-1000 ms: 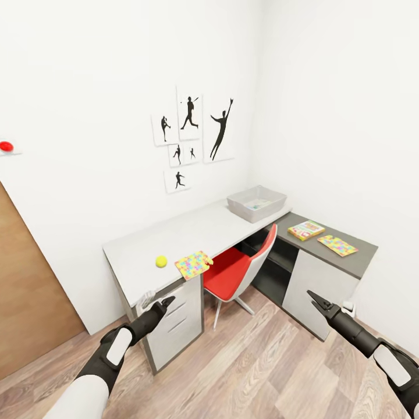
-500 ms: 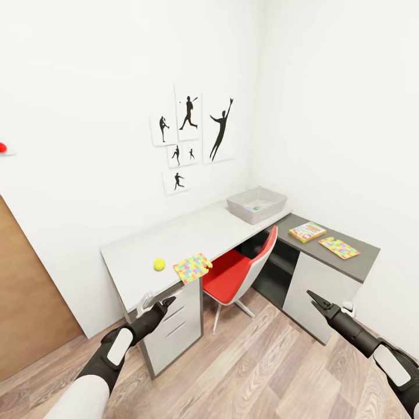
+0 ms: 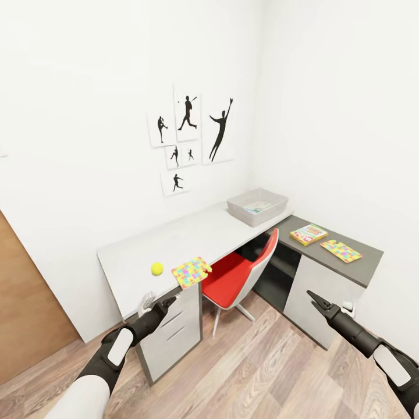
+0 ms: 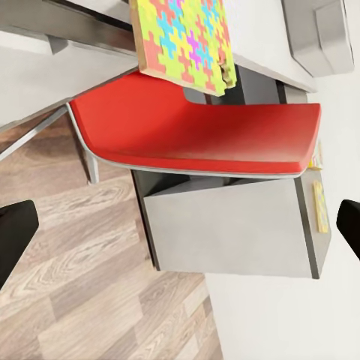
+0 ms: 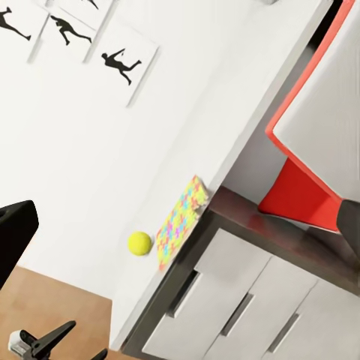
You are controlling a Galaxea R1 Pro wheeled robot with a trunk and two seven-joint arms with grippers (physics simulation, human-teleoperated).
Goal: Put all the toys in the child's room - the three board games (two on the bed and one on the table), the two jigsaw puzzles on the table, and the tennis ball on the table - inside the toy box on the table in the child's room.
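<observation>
Both grippers hang empty over the wood floor, short of the table: the left gripper has its fingers spread, the right gripper is parted too. The toy box sits at the far corner, something pale inside. Ball and a puzzle lie on the near left end, the puzzle overhanging the edge above the red chair. On the dark unit to the right, a game sits beside a second puzzle.

Yellow-green tennis ball, multicoloured jigsaw puzzle, red chair, pale grey table, light grey toy box
</observation>
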